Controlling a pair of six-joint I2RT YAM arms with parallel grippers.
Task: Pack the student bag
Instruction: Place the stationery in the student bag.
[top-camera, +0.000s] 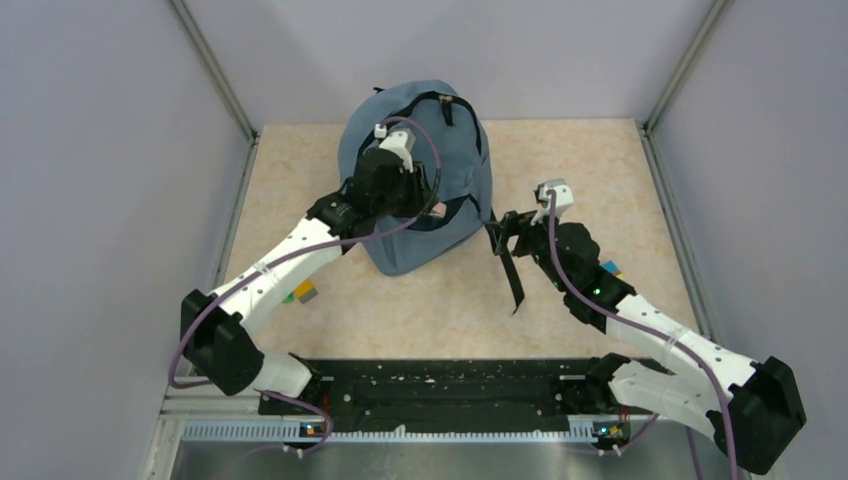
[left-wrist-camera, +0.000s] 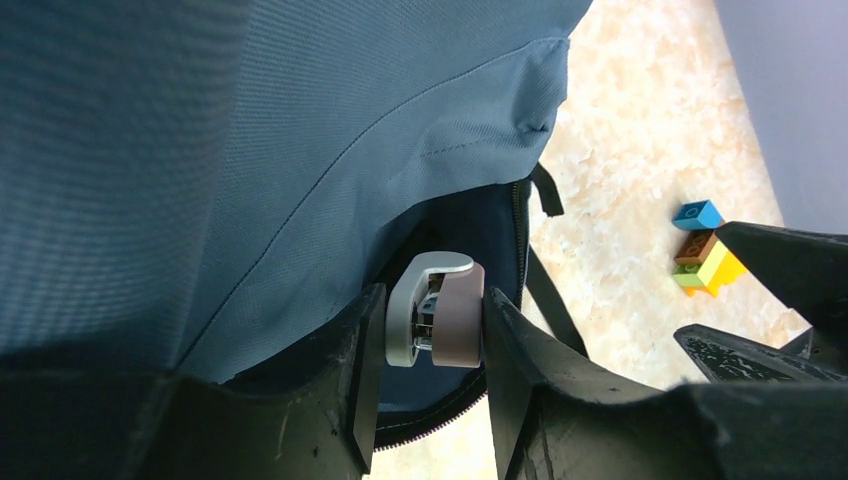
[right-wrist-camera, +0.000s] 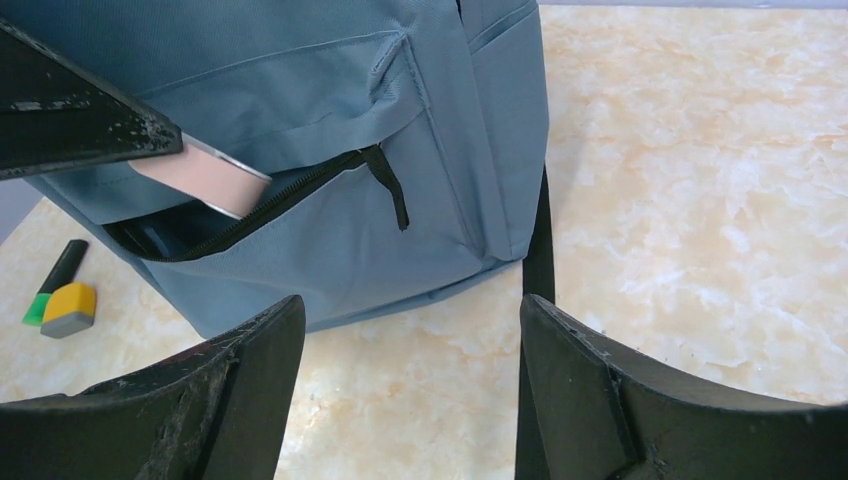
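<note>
- One beige marbled counter (top-camera: 420, 315) carries everything we see.
- One soft grey-blue fabric student bag (top-camera: 420, 252) with black zippers lies on the far half of the counter, a little left of centre. Its front pocket is unzipped and gapes towards the arms.
- Two white-and-black robot arms reach in from the near edge. The left arm (top-camera: 290, 255) stretches over the student bag, and the right arm (top-camera: 660, 335) stops just beside the bag's right side.
- One black webbing strap (top-camera: 512, 275) trails from the bag across the counter, under the right fingers.
- The right fingers (top-camera: 508, 232) stand wide with nothing between them. They face the pocket side of the bag, close to it but apart.
- The left fingers (left-wrist-camera: 375, 315) are narrowed onto one small object with a silver bracket and a dusty-pink rounded body (left-wrist-camera: 440, 320), held right at the mouth of the open pocket.
- One clump of toy bricks (left-wrist-camera: 708, 265) in brown, yellow and green lies on the counter beside the right arm, with one blue brick (left-wrist-camera: 697, 214) touching it.
- One green marker with a black cap (right-wrist-camera: 58, 280) lies left of the bag.
- One small yellow-and-grey block (right-wrist-camera: 68, 308) lies touching the marker.
</note>
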